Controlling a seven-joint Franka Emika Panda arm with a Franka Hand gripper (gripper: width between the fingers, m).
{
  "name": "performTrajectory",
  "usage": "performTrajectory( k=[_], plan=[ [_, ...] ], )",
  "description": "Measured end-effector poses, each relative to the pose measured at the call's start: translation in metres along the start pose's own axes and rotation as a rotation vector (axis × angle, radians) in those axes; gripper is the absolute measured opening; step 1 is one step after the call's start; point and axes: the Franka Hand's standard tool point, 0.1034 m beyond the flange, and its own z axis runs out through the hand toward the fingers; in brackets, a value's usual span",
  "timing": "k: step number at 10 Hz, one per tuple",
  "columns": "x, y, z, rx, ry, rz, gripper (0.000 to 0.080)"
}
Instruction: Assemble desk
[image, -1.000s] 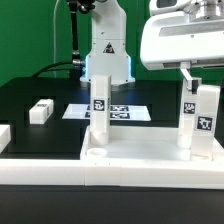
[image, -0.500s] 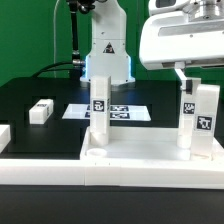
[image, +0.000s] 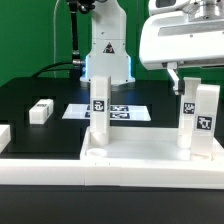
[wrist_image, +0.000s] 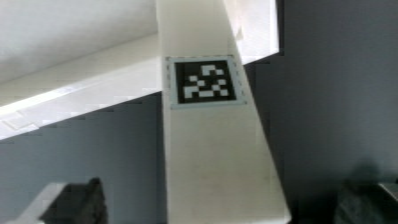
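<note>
On the exterior view's right, near side, you have the wide flat white plastic rectangular desk top (image: 150, 153) lying on the black tabletop (image: 40, 90). Three white square-post plastic legs stand upright on its upper face.
- At its right end are two legs, one behind the other, each with a black-and-white square tag showing.
- At its left end is the left leg (image: 100, 112), with one tag facing the camera.

Your claw (image: 196, 84) sits directly above the right legs, its white body filling the upper right corner. The jaws are spread wide. One dark finger (image: 173, 78) hangs just beside the rear leg's upper end, with a gap between them and no contact. The other finger does not show in this view.

The wrist view backs this up. One of the right legs (wrist_image: 214, 140) runs between the two dark fingertips (wrist_image: 71, 200) with a gap on each side, so nothing is gripped. The tag on that leg face reads clearly. The desk top (wrist_image: 71, 95) is a pale band behind it.

Elsewhere:
- A fourth leg (image: 41, 110), the same white square post, lies on its side on the tabletop, far left and well apart from the desk top.
- The marker board (image: 125, 110) lies flat beyond the standing legs, in front of the white robot base (image: 107, 50).
- A long low white border bar (image: 60, 178) runs along the near edge.
</note>
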Motion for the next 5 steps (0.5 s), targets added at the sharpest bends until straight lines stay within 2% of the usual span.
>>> performTrajectory(
  k=[2,3,5],
  plan=[
    [0.000,0.000,0.000,0.000,0.000,-0.001,0.0649],
    [0.000,0.002,-0.001,-0.015,-0.030,0.008,0.0649],
    [0.015,0.006,-0.016,-0.058,-0.149,0.058,0.0649]
  ],
)
